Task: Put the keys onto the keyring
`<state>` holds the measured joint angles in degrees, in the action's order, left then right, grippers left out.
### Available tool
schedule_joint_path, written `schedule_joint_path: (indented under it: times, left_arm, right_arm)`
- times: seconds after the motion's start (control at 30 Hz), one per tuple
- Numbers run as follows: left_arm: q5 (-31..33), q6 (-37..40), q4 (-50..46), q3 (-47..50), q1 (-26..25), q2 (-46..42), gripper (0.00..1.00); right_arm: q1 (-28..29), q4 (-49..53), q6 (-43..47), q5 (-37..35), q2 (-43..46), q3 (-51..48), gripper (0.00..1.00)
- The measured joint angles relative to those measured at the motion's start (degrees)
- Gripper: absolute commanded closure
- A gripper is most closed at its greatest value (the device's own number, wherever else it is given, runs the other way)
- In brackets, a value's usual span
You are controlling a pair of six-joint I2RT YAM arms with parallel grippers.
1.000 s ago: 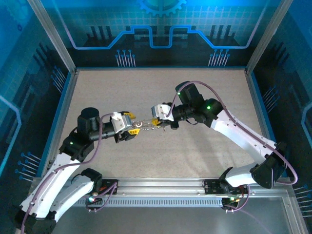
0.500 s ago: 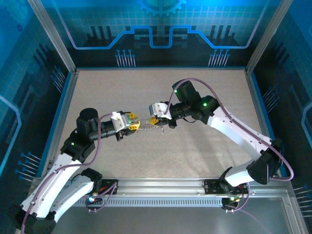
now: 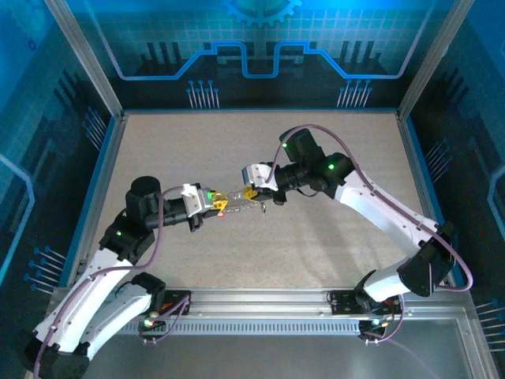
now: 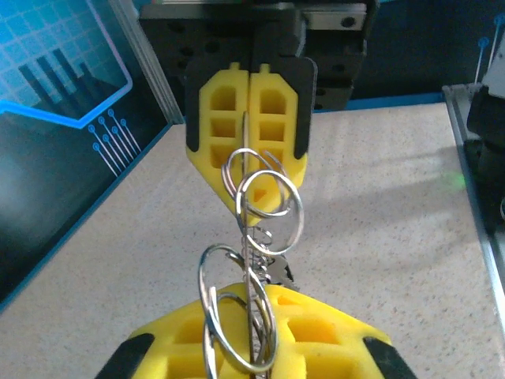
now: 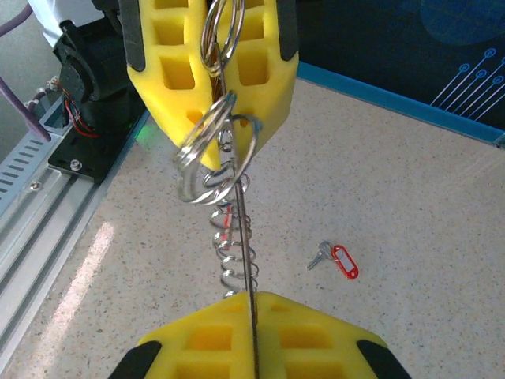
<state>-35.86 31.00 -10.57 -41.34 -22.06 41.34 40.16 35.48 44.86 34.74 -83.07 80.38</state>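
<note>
Mid-table in the top view, both arms reach inward w/ elbows bent and wrists about level, tips facing each other. The left gripper (image 3: 215, 204) points toward 3 o'clock, the right gripper (image 3: 251, 193) toward 9 o'clock. Both jaws are clamped tight on the keyring (image 3: 235, 207), a thin wire carrying several silver split rings, stretched straight btwn the two above the speckled beige table (image 3: 331, 158). In the right wrist view the rings bunch nearest the left gripper's yellow fingers. One key (image 5: 335, 259) w/ a red tag lies flat on the table, loose, at approx 4 o'clock from the ring cluster, apart from both grippers. A metal rail (image 3: 260, 300) runs along the near edge by the arm bases.
</note>
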Motion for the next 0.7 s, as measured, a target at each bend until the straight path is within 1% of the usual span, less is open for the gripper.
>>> schedule_joint_path:
  times: [0.13,0.3,0.33,0.37,0.43,0.5,0.63,0.7]
  left_arm:
    - [0.09,-1.20,1.95,0.96,-0.07,-0.07,1.00]
    - [1.31,-3.30,4.04,1.55,-0.07,-0.07,1.00]
    - [1.38,-3.74,4.52,1.79,-0.07,-0.07,1.00]
    - [1.42,-4.07,4.96,1.99,-0.09,-0.07,1.00]
    - [1.60,-4.63,5.60,2.19,-0.26,-0.13,1.00]
    - [2.32,-5.62,6.45,2.32,-0.26,-0.26,1.00]
    - [3.91,-7.04,8.04,2.95,-0.28,-0.74,1.00]
    - [4.57,-7.41,8.59,3.19,-0.28,-0.87,1.00]
  right_arm:
    - [-0.13,-1.44,-1.46,-0.87,-0.11,-0.04,0.86]
    - [-1.25,-5.92,-4.42,0.07,0.33,-1.99,0.86]
    - [-1.36,-6.60,-4.83,0.20,0.57,-2.49,0.84]
    - [-1.40,-7.13,-5.11,0.24,0.85,-2.95,0.80]
    - [-1.77,-8.92,-6.32,0.28,1.55,-3.93,0.75]
    - [-2.58,-11.34,-7.85,0.44,2.84,-5.51,0.74]
    - [-4.26,-18.29,-12.81,0.17,7.04,-11.21,0.66]
    - [-4.72,-22.67,-16.50,-0.90,9.49,-14.78,0.65]
